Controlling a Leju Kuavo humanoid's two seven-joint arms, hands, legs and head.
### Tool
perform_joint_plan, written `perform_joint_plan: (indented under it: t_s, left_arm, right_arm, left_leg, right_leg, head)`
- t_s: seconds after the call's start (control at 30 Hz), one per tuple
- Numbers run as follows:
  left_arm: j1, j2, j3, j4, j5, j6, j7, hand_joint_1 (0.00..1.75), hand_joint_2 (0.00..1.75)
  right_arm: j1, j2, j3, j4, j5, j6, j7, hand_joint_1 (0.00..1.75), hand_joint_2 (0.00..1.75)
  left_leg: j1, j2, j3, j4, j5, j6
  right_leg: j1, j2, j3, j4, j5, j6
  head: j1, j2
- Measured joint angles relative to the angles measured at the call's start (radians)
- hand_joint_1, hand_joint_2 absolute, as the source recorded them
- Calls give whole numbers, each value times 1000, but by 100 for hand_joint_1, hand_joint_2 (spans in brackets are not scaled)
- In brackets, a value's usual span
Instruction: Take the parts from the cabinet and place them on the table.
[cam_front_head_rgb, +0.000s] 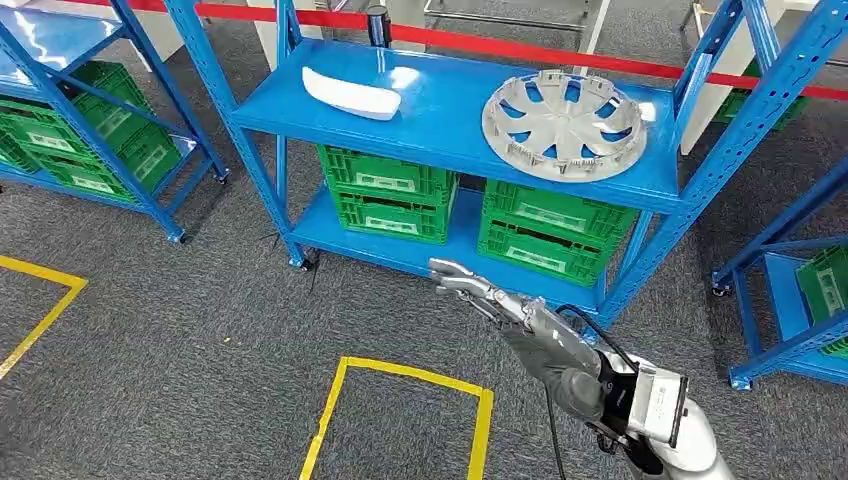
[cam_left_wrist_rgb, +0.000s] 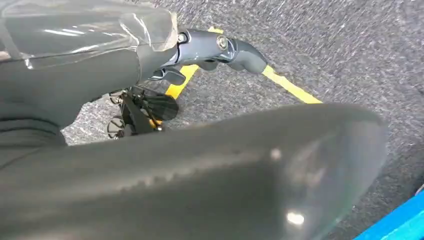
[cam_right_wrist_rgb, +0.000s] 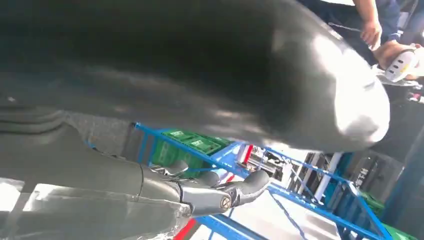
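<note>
I see a silver spoked wheel cover (cam_front_head_rgb: 565, 125) and a smooth white curved part (cam_front_head_rgb: 352, 92) lying well apart on the glossy blue cabinet (cam_front_head_rgb: 440, 105) shelf. Green slatted crates (cam_front_head_rgb: 388, 192) sit below; I can't tell their contents. My right hand (cam_front_head_rgb: 478, 290) reaches forward over grey carpet (cam_front_head_rgb: 200, 340), fingers extended, holding nothing. My left hand (cam_left_wrist_rgb: 210, 50) is open, empty.
</note>
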Motion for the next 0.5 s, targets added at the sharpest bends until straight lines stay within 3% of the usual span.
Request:
perform_joint_plan:
  t_s: [0.03, 0.07, 0.1, 0.17, 0.2, 0.23, 0.33, 0.37, 0.4, 0.43, 0.5]
  left_arm:
    - [0, 0, 0, 0, 0, 0, 0, 0, 0]
    - [1, 0, 1, 0, 0, 0, 0, 0, 0]
    - [1, 0, 2, 0, 3, 0, 0, 0, 0]
    - [0, 0, 2, 0, 9, -1, -1, 0, 0]
    - [0, 1, 3, 0, 13, -1, -2, 0, 0]
    - [-1, 1, 6, 0, 17, -1, -3, 0, 0]
    - [0, 0, 12, 0, 30, -2, -6, 0, 0]
    - [2, 0, 14, 0, 31, -2, -8, 0, 0]
    - [3, 0, 14, 0, 32, -2, -9, 0, 0]
    - [3, 0, 14, 0, 37, -3, -11, 0, 0]
    - [3, -2, 14, 0, 37, -3, -11, 0, 0]
  right_arm:
    - [0, 0, 1, 3, 0, 0, 0, 0, 0]
    - [0, 0, 2, 5, 1, 0, 1, 0, 0]
    - [0, 0, 3, 7, 5, -1, 4, 0, 0]
    - [0, 1, 5, 7, 20, -19, 23, 0, 0]
    - [0, 2, 5, 7, 32, -38, 40, 0, 0]
    - [1, 3, 5, 7, 44, -58, 59, 0, 0]
    - [14, 7, 4, 8, 88, -124, 99, 0, 0]
    - [21, 7, 2, 7, 108, -145, 108, 0, 0]
    - [31, 5, -1, 6, 129, -164, 115, 0, 0]
    - [36, 3, -2, 5, 148, -181, 119, 0, 0]
    - [50, -3, -2, 5, 164, -189, 125, 0, 0]
  left_leg:
    - [4, 2, -29, 47, -8, -4]
    - [7, 4, -38, 52, 4, -5]
    - [9, 5, -25, 11, 38, -4]
    - [8, 5, 62, -174, 136, 3]
    - [7, 5, 96, -244, 148, 10]
    - [0, 6, 103, -253, 136, 14]
    - [-6, 4, 103, -252, 134, 31]
    - [1, 4, 120, -272, 144, 41]
    - [1, 4, 129, -282, 147, 47]
    - [1, 5, 131, -283, 148, 55]
    - [-4, 4, 131, -283, 144, 59]
  right_leg:
    - [0, 0, 0, 0, -1, 0]
    - [0, 1, 1, 0, -1, 0]
    - [0, 1, 3, 0, -2, 0]
    - [0, 2, 11, -1, -7, 6]
    - [0, 2, 13, -1, -8, 8]
    - [8, 3, 10, 0, -11, 14]
    - [3, 1, 14, -7, -12, 30]
    - [6, 1, 15, -7, -16, 37]
    - [4, 1, 5, 17, -27, 35]
    - [3, 1, -25, 78, -58, 27]
    - [3, 1, -111, 237, -116, 17]
  head:
    - [0, 0]
    - [-1, 0]
    - [0, 0]
    - [0, 0]
    - [0, 0]
    - [0, 0]
    - [1, 0]
    - [0, 0]
    - [4, 0]
    - [7, 0]
    - [6, 0]
